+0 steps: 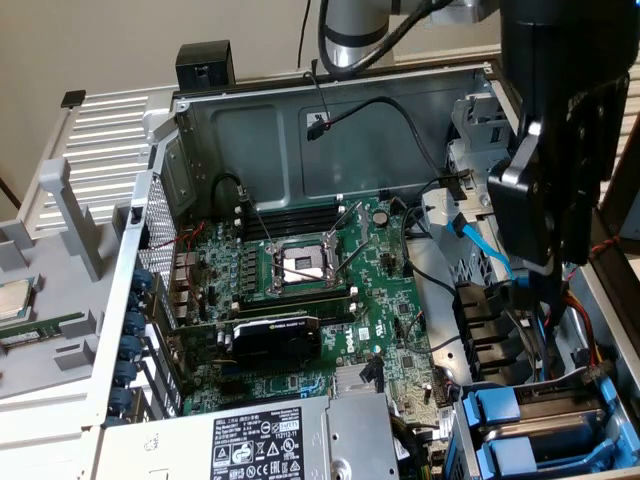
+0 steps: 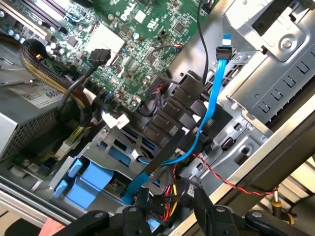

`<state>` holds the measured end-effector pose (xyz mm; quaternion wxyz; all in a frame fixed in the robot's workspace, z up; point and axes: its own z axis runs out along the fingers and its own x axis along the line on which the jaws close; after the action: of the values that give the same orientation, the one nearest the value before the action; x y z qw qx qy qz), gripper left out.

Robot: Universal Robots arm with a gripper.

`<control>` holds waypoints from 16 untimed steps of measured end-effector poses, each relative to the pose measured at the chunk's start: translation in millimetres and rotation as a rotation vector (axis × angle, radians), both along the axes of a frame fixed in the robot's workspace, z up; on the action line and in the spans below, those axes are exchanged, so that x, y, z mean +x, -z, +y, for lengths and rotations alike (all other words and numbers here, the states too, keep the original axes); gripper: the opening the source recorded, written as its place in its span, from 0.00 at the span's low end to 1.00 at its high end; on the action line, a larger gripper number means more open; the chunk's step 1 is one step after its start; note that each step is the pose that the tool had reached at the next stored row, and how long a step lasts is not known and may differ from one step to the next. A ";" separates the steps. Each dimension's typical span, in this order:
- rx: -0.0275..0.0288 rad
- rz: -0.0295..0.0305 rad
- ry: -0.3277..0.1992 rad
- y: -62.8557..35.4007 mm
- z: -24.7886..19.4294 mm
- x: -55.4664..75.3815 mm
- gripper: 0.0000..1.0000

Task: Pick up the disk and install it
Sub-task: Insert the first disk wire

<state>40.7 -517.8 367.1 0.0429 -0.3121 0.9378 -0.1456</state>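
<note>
gripper: jaws released, nothing grasped | position: 3 o'clock of motherboard, exterior view | blue carriers: in drive bay, 5 o'clock of motherboard

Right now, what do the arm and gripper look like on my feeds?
The arm is a silver-grey tube with a black band, with black cables beside it. Its wrist housing is a bulky black block with a grey bracket edge. The gripper has two slim black fingers on a black base.
</note>
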 end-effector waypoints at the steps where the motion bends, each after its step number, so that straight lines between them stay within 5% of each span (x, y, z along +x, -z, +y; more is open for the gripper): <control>1: -0.0001 -0.0012 0.000 -2.9 0.0 -1.0 0.49; 13: 0.0003 -0.0163 0.000 -36.6 -3.7 -14.9 0.49; 16: 0.0056 -0.0208 0.000 -38.7 -5.3 -18.7 0.49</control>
<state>22.0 -523.1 405.8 0.0535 -0.3105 0.9378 -0.1462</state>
